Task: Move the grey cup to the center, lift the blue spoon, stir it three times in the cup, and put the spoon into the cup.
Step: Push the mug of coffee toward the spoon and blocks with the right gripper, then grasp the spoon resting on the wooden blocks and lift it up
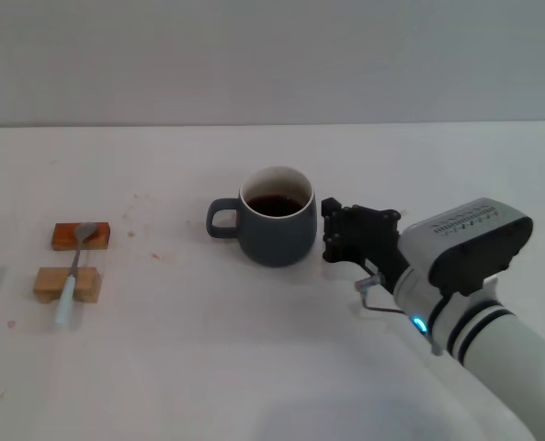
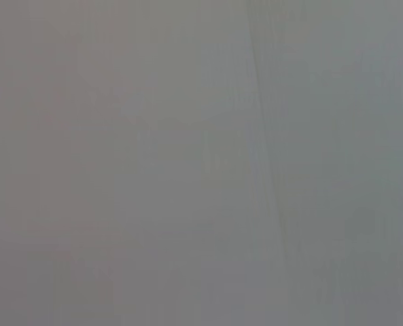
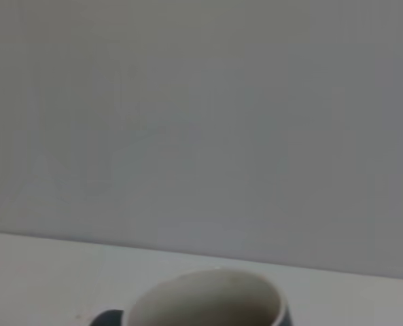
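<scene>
My right gripper point(image 1: 332, 230) sits beside the cup point(image 1: 274, 230), jaws unreadable; a nudge could slop the drink.

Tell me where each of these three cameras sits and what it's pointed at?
Head: on the robot's head, looking down at the table, cup, spoon on two blocks; right gripper beside the cup.
Left wrist: on the left arm; only blank grey, no body.
Right wrist: on the right arm, facing cup and wall; no fingers.
Shared: head and right wrist both show the cup.
</scene>
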You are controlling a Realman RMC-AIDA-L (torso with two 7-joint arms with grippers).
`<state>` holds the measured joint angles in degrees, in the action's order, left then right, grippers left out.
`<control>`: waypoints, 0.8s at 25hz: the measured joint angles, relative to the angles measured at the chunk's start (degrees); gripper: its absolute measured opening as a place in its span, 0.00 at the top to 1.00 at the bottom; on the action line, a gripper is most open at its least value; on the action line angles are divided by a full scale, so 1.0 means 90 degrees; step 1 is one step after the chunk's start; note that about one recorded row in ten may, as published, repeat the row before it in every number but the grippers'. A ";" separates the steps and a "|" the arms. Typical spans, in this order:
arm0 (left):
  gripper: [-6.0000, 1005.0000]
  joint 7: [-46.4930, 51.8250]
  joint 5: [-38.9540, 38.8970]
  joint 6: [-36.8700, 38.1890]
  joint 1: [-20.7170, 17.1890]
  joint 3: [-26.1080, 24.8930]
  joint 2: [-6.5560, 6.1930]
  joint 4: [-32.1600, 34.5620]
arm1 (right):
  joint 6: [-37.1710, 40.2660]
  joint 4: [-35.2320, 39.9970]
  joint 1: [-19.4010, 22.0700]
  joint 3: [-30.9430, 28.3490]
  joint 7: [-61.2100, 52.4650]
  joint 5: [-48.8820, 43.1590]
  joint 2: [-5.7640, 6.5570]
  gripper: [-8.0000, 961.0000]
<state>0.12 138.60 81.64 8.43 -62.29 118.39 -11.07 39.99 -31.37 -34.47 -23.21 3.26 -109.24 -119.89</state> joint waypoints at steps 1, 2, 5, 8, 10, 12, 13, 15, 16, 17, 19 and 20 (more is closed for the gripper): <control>0.28 0.0000 0.0000 0.0000 -0.0009 0.0005 0.0001 -0.0001 | 0.0100 0.0061 0.0047 -0.0006 0.0001 -0.0001 0.0003 0.99; 0.28 -0.0002 0.0000 0.0001 -0.0030 0.0021 0.0006 -0.0001 | 0.0255 0.0138 0.0110 -0.0025 0.0000 -0.0002 0.0005 0.99; 0.28 0.0013 0.0035 0.0036 -0.0135 0.0102 0.0016 -0.0030 | 0.0774 0.0406 0.0326 -0.0050 0.0000 -0.0002 0.0016 0.99; 0.28 0.0036 0.0049 0.0054 -0.0216 0.0256 0.0011 -0.0066 | 0.1209 0.0647 0.0501 -0.0088 -0.0001 0.0019 0.0022 0.99; 0.28 0.0039 0.0050 0.0064 -0.0254 0.0362 0.0009 -0.0079 | 0.1419 0.0794 0.0589 -0.0133 -0.0002 0.0036 0.0037 0.99; 0.29 0.0067 0.0056 0.0077 -0.0356 0.0767 0.0023 -0.0090 | 0.1580 0.0913 0.0648 -0.0195 -0.0002 0.0042 0.0045 0.99; 0.29 0.0098 0.0054 0.0077 -0.0380 0.0857 0.0026 -0.0094 | 0.1657 0.0995 0.0678 -0.0259 -0.0003 0.0045 0.0046 0.99; 0.29 0.0275 0.0043 0.0077 -0.0460 0.1140 0.0034 -0.0142 | 0.1737 0.1109 0.0711 -0.0405 -0.0004 0.0049 0.0047 0.99; 0.29 0.0310 0.0043 0.0077 -0.0477 0.1189 0.0035 -0.0157 | 0.1747 0.1141 0.0719 -0.0462 -0.0005 0.0050 0.0048 0.99; 0.29 0.0392 0.0042 0.0080 -0.0528 0.1334 0.0032 -0.0211 | 0.1745 0.1174 0.0724 -0.0511 -0.0005 0.0050 0.0049 0.99; 0.29 0.0442 0.0051 0.0090 -0.0610 0.1554 0.0028 -0.0306 | 0.1745 0.1243 0.0728 -0.0567 -0.0005 0.0052 0.0056 0.99; 0.29 0.0442 0.0053 0.0093 -0.0650 0.1666 0.0025 -0.0360 | 0.1747 0.1282 0.0726 -0.0584 -0.0005 0.0052 0.0057 0.99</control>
<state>4.09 139.08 82.48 2.58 -47.30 118.61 -14.32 55.71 -19.83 -27.93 -28.47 3.22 -108.77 -119.38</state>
